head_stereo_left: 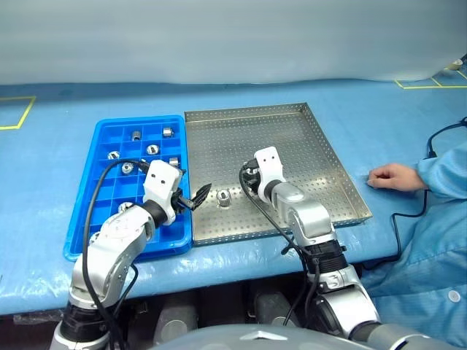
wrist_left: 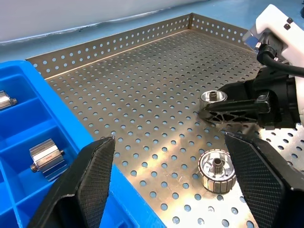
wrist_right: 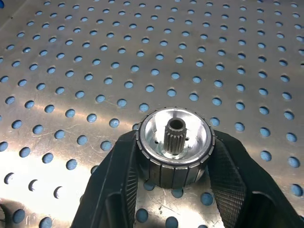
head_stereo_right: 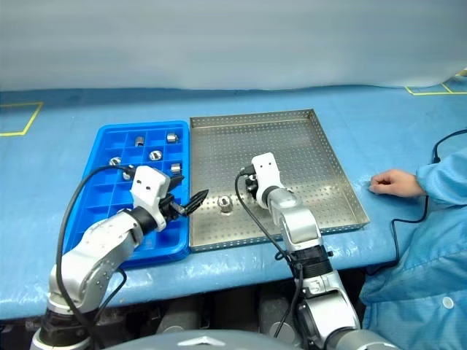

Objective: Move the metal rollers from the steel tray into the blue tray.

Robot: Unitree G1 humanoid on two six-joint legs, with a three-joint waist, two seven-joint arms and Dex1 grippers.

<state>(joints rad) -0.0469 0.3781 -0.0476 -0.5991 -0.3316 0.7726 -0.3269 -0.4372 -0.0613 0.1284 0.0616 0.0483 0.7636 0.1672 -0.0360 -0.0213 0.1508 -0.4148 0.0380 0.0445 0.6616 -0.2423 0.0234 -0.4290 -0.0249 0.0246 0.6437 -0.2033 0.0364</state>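
We count two metal rollers on the steel tray point(head_stereo_left: 292, 138). One roller point(wrist_right: 175, 144) sits between the two black fingers of the right gripper point(wrist_right: 174, 156), and in the right wrist view both pads are closing in on its ribbed sides, but the claw is not yet clamped on it; it stands upright on the holed floor with its toothed centre hub facing up. The second roller point(head_stereo_left: 224, 198) stands free on the tray floor near the front rim, just beside the first one and between the two grippers.

The left gripper point(head_stereo_left: 194, 198) hovers over the seam where the blue tray point(head_stereo_left: 106, 138) meets the steel tray, its fingers point(wrist_left: 90, 175) spread wide apart with nothing between them.

In the blue tray point(head_stereo_right: 109, 142) we count at least six rollers, each lying in its own square compartment: two in the far row, and others in the rows nearer the robot. The left arm covers part of the grid, so we cannot tell the full number.

The two trays lie side by side, touching, on the blue table point(head_stereo_left: 58, 95). A person's hand point(head_stereo_left: 390, 177) rests on the table to the right of the steel tray, apart from it.
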